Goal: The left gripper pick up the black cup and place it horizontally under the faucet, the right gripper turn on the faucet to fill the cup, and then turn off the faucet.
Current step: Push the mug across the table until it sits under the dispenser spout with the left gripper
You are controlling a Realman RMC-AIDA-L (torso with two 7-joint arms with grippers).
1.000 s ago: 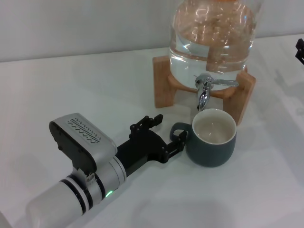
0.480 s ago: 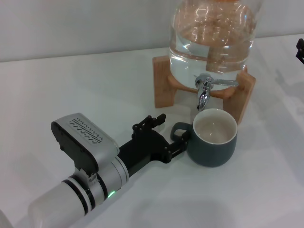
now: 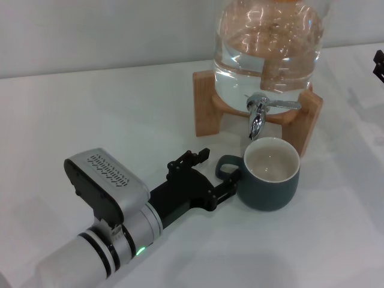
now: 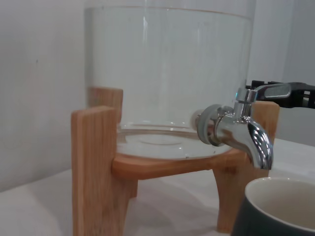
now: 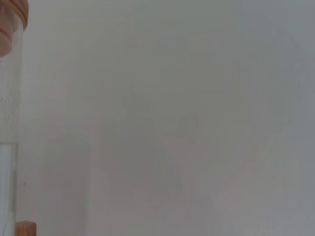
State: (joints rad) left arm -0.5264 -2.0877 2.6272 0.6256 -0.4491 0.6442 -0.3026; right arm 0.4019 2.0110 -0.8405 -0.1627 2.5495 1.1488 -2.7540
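The left gripper [image 3: 211, 175] lies low on the table, jaws spread either side of the loop handle of the black cup [image 3: 267, 174], which stands upright just ahead of them. Beyond the cup, the faucet [image 3: 259, 114] hangs over its rim. The cup looks rigid, smooth and fairly weighty; the handle is the natural hold. Only an edge of the right gripper [image 3: 378, 63] shows far off, its fingers' state unclear

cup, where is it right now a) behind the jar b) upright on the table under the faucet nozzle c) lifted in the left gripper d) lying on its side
b: the cup stands upright on the table, its mouth just below the faucet nozzle, with the left gripper open around its handle.
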